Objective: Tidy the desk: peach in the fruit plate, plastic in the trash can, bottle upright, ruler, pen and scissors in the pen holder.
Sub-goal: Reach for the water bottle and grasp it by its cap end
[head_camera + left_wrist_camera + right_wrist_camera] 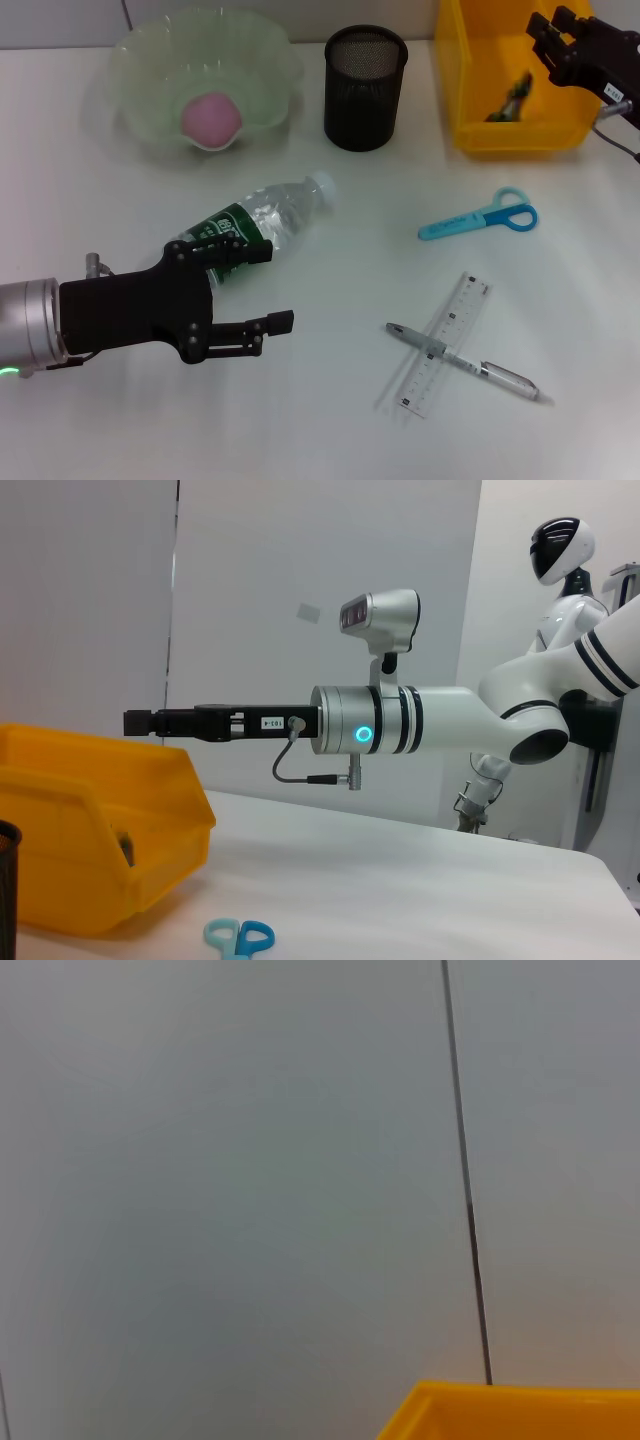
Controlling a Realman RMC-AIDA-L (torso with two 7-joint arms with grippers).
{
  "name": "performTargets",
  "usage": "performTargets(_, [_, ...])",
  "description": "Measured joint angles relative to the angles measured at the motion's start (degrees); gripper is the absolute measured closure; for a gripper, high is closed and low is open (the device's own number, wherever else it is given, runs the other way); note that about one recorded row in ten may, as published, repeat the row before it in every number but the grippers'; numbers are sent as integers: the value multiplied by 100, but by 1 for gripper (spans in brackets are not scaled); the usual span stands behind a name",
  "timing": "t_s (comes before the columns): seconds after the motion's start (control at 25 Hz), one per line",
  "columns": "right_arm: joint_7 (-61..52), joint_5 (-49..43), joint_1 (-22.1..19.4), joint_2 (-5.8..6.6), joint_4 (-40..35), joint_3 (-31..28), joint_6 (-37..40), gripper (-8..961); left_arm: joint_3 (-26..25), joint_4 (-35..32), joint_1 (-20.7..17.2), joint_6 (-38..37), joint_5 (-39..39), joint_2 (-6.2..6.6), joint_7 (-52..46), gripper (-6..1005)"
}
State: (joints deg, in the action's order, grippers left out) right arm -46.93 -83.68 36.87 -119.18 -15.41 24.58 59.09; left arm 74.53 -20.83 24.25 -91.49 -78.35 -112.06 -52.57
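A clear bottle [275, 220] with a green label and white cap lies on its side at the table's middle left. My left gripper [275, 288] is open at the bottle's base end, its upper finger over the label. A pink peach [211, 119] sits in the translucent fruit plate [140, 60]. Dark plastic [515, 98] lies in the yellow trash bin [510, 140]. My right gripper [548, 40] is nearly closed and empty above the bin; it also shows in the left wrist view [145, 722]. Blue scissors [480, 218], a clear ruler [445, 345] and a pen [462, 362] lie on the table's right.
The black mesh pen holder [365, 90] stands at the back middle, between plate and bin. The pen lies across the ruler. The left wrist view shows the bin [90, 830] and the scissors [240, 938]. The right wrist view shows a wall and the bin's corner [520, 1412].
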Motion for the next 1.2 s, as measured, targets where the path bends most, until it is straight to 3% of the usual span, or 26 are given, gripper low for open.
performTargets(0.72, [-13,269,-33,-9,-6,-61,121,176,0,-57,0,0,0,-2,-8,188])
performTargets(1.04, [-561,238,-206,42,-53,60,926,177,0,-62,9,0,-6,-15,-8,188])
performTargets(1.2, [-1206,-58,-432,185,-239,605,1791,177,0,-62,12,0,-8,-17,-8,188])
